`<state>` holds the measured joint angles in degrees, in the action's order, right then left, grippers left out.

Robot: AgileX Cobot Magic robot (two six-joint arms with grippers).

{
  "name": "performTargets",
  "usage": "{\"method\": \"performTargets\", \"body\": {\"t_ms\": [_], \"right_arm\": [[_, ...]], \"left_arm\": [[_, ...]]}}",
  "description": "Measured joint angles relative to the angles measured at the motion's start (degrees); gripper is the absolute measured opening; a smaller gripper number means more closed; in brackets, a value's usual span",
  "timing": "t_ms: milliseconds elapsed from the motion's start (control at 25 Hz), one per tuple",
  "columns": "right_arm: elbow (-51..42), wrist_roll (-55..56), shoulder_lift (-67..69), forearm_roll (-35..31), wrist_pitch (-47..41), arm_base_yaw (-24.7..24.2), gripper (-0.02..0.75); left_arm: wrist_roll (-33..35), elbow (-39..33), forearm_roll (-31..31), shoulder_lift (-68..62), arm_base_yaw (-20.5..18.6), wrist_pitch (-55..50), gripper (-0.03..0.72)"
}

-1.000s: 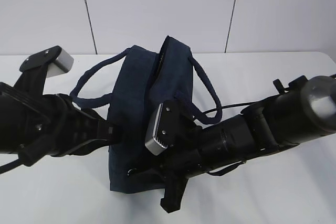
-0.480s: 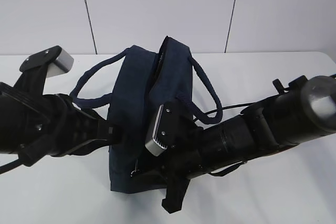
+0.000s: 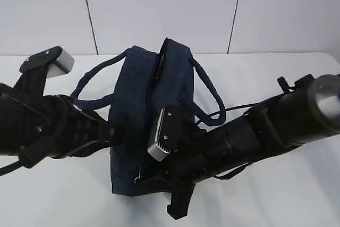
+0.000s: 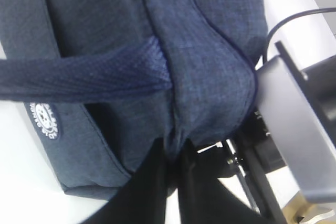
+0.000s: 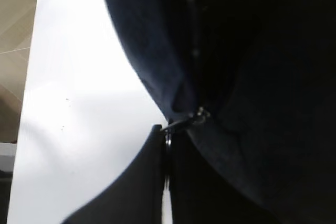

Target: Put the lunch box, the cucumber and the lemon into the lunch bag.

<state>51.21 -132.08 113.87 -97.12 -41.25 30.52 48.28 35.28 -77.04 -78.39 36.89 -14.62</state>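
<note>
My left wrist view shows one round white badge (image 4: pixel 44 120) sewn low on the side of the lunch bag (image 4: pixel 210 72); its lettering is too small to read.

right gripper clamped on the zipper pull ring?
Yes. In the right wrist view the right gripper has its fingertips shut on the metal ring pull at the lunch bag zipper end.

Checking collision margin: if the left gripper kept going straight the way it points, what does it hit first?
The lunch bag. The left gripper is shut, apparently pinching the bag's fabric, so straight on means pushing further into its side. What lies beyond is hidden.
</note>
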Motion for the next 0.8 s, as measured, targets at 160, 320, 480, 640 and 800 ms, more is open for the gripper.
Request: {"method": "performTargets", "body": {"t_ms": [160,320,480,640,800], "right_arm": [[0.00,3.59,-0.11,3.83,0.95,0.00,-0.013],[0.13,6.34,-0.22,5.83,1.16,0.00,-0.013],[0.13,6.79,-1.40,6.70,2.41,0.00,-0.013],[0.13,7.99,-2.31,8.12,3.33,0.00,-0.013],[0.13,10.91,-3.05,11.61,4.15,0.00,-0.013]], "left_arm": [[0.00,0.00,0.00,0.00,0.00,0.10,0.007],[0.00,0.00,0.00,0.00,0.00,0.26,0.006],[0.00,0.00,0.00,0.00,0.00,0.46,0.007],[0.00,0.00,0.00,0.00,0.00,0.80,0.006],[0.00,0.00,0.00,0.00,0.00,0.80,0.006]]}}
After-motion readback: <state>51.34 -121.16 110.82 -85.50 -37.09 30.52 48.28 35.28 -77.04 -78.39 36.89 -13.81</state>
